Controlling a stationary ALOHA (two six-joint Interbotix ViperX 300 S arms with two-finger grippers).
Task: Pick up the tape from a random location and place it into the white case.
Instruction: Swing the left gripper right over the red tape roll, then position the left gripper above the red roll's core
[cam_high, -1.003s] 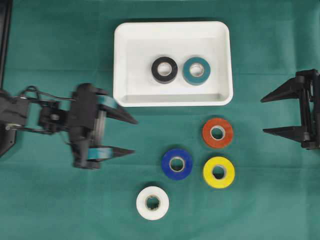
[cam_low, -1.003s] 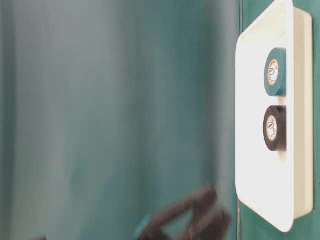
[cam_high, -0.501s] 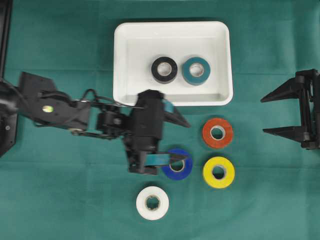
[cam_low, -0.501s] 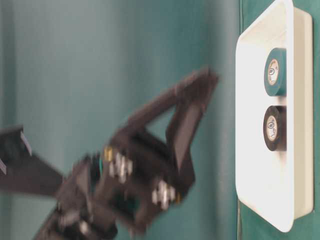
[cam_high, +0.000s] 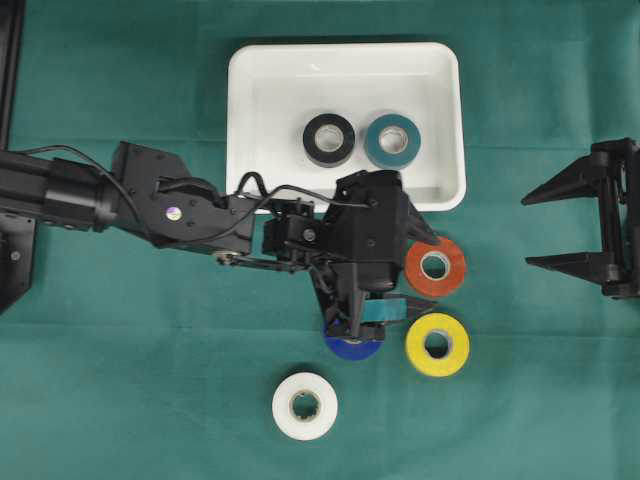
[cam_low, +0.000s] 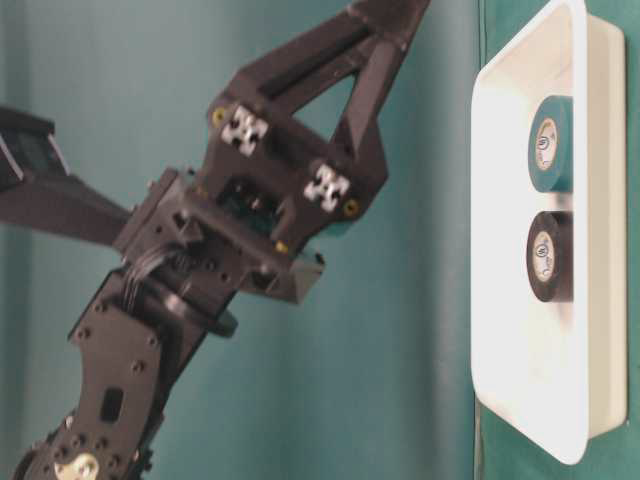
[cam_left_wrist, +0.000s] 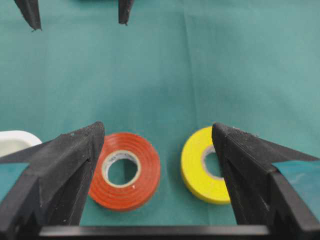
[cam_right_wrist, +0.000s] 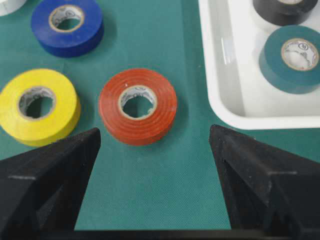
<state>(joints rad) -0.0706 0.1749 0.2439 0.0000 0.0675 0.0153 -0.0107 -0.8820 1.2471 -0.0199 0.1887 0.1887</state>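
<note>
Nearest the bottom edge of the green-covered table (cam_high: 120, 400) lies a white tape roll (cam_high: 305, 405), flat and alone. Beyond it, toward the middle, a blue tape roll (cam_high: 350, 347) shows only as a sliver under the left gripper (cam_high: 423, 271), whose body covers most of it in the overhead view; whether the gripper touches the roll cannot be told from above. Just right of the blue roll sits a yellow tape roll (cam_high: 437, 344), and farther back an orange tape roll (cam_high: 435, 265), the two near each other but apart. The left gripper's jaws stand spread wide with nothing between them; in the left wrist view the orange roll and the yellow roll lie on the cloth ahead of the fingertips (cam_left_wrist: 85, 145). At the right edge of the table the right gripper (cam_high: 545, 230) rests well apart from the rolls, its jaws likewise spread and empty, facing the orange roll. Toward the far edge sits the white case (cam_high: 250, 120), and inside it a black tape roll (cam_high: 329, 139) and a teal tape roll (cam_high: 393, 141) lie flat side by side, near each other.
</note>
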